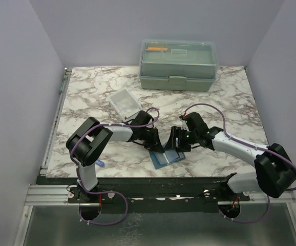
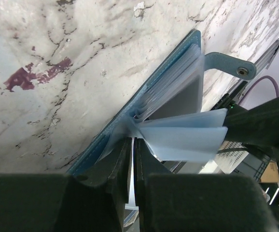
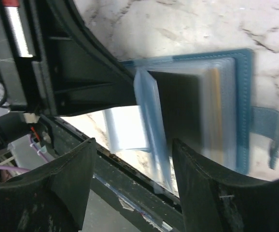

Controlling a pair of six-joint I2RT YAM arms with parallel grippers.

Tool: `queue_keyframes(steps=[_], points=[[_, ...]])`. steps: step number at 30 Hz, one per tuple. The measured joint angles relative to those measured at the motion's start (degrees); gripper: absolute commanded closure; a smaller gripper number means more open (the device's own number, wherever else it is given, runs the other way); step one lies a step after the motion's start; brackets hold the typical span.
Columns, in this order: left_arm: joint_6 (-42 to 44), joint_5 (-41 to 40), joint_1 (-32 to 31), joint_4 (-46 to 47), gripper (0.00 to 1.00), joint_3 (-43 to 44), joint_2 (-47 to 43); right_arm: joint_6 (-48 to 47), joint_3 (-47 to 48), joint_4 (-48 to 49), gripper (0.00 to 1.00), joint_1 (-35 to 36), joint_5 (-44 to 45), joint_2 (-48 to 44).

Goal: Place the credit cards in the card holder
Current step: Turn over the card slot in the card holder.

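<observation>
You have the left gripper (image 2: 133, 151) clamped on a limp, slippery clear sleeve (image 2: 188, 145) of the light card holder (image 3: 244, 96), the right gripper (image 3: 132, 150) spread empty; grip the stiffer cover edge.

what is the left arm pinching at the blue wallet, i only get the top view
observer: left wrist view: the left fingers are closed on a clear plastic sleeve of the open blue folding card holder.
operator: and the other arm
observer: the right wrist view shows the right fingers open, one either side of the holder.
operator: any card inside
observer: yes, a thin yellow-orange card edge shows in a sleeve.
</observation>
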Motion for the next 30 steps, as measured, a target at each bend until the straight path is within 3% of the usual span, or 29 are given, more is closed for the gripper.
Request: queue_keyframes(steps=[9,18,30], points=[[0.02,-0.57,-0.02,-0.11,0.84,-0.09,-0.42,1.27,-0.09,4.98,0.37,0.68,-4.66,0.74],[0.76,-1.64,0.94,-2.51,0.7,-1.68,-3.32,1.68,-0.11,7.87,0.37,0.76,-7.08,3.48],[1.18,-0.94,4.13,-5.75,0.77,-4.37,-6.51,3.63,-0.37,13.35,0.37,4.24,-11.06,6.6]])
